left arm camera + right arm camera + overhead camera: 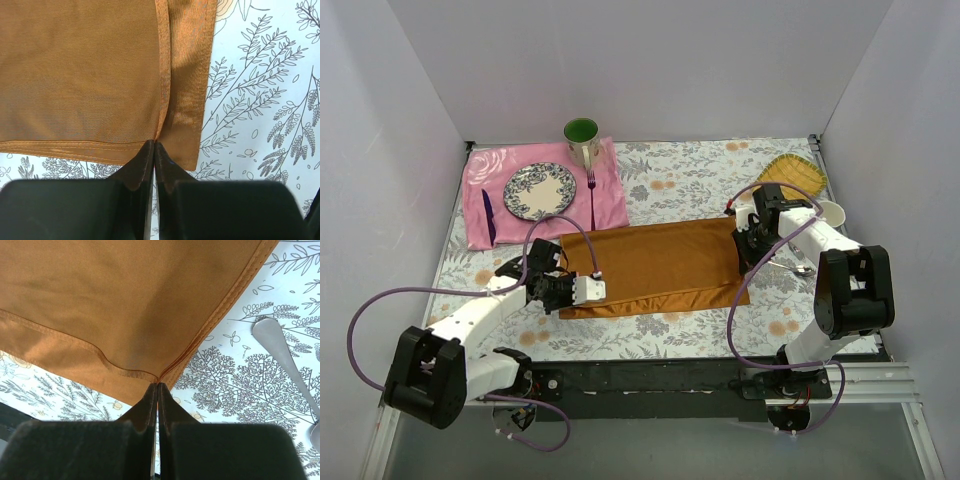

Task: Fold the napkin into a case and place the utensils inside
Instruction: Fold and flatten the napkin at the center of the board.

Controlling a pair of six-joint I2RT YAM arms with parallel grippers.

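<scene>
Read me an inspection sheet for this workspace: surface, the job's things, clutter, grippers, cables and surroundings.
Surface: table under a floral print cloth.
Job's things: napkin lies flat, near edge folded over. spoon lies on the table right of it, apart. fork and knife lie on the pink cloth.
Clutter: plate on the pink cloth, mug at its far edge, yellow mat far right.
Grippers: left gripper has its fingers shut on the napkin's left corner; right gripper is shut on the right corner.
Cables: purple cables loop beside each arm.
Surroundings: plain white walls on three sides.
</scene>
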